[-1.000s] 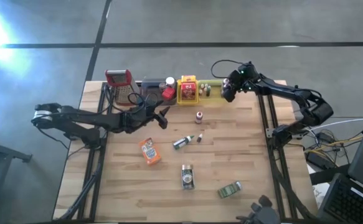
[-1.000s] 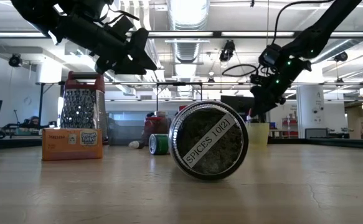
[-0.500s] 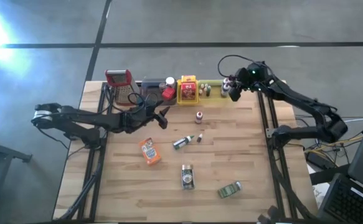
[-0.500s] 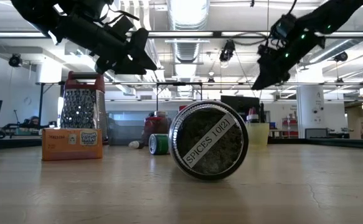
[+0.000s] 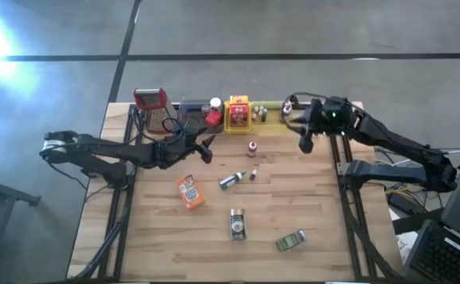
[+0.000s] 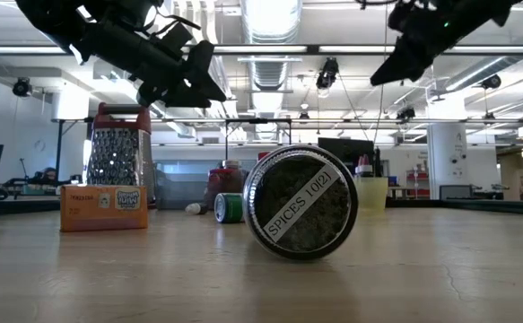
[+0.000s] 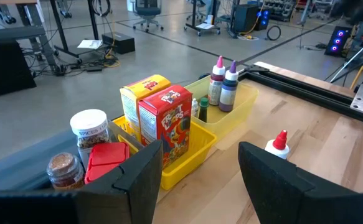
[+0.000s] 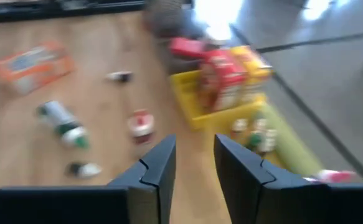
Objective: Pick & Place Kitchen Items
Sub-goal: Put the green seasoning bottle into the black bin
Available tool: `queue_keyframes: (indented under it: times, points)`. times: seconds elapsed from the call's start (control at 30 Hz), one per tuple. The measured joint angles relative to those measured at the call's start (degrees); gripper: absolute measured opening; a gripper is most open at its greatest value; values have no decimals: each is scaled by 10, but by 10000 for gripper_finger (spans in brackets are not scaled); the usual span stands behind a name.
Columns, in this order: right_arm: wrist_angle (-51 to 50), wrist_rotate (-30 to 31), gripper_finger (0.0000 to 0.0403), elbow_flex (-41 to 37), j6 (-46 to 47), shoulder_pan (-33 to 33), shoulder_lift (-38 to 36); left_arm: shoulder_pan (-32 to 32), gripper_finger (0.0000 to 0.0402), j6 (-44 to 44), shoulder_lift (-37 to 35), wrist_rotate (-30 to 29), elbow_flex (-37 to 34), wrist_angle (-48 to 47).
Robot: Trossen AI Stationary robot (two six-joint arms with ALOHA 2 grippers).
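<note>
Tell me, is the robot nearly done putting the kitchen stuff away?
Not yet. Some boxes already stand in the yellow tray, with little bottles in the tray beside it. Both grippers, left and right, are open and hold nothing. Left loose on the table: an orange packet, a spice jar, a green tin and small bottles.

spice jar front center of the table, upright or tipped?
Tipped. The spice jar lies on its side, its round labelled end facing the low camera; from above it lies flat on the table.

Two dark jointed arms, black cables
</note>
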Motion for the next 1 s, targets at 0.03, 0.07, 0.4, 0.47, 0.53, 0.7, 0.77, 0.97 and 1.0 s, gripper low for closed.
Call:
queue_keyframes:
  times: [0.03,0.07,0.4,0.47,0.53,0.7,0.77,0.97,1.0]
  points:
    - [-13,0,100,0,4,19,-8,0,216,0,0,0,0,0]
    - [-23,0,96,0,7,38,-14,0,216,0,0,0,0,0]
    - [-54,0,62,0,28,220,-62,0,216,0,0,0,0,0]
    - [-55,0,57,0,33,250,-69,0,216,0,0,0,0,0]
    - [-58,0,52,0,53,280,-76,0,216,0,0,0,0,0]
    - [-76,7,39,-1,80,348,-86,0,216,0,0,0,0,0]
    - [-76,11,33,-3,101,371,-85,0,216,0,0,0,0,0]
    - [-90,92,21,-9,144,460,-62,0,216,5,0,0,0,0]
    - [-90,108,19,-9,144,474,-57,0,216,25,0,0,0,0]
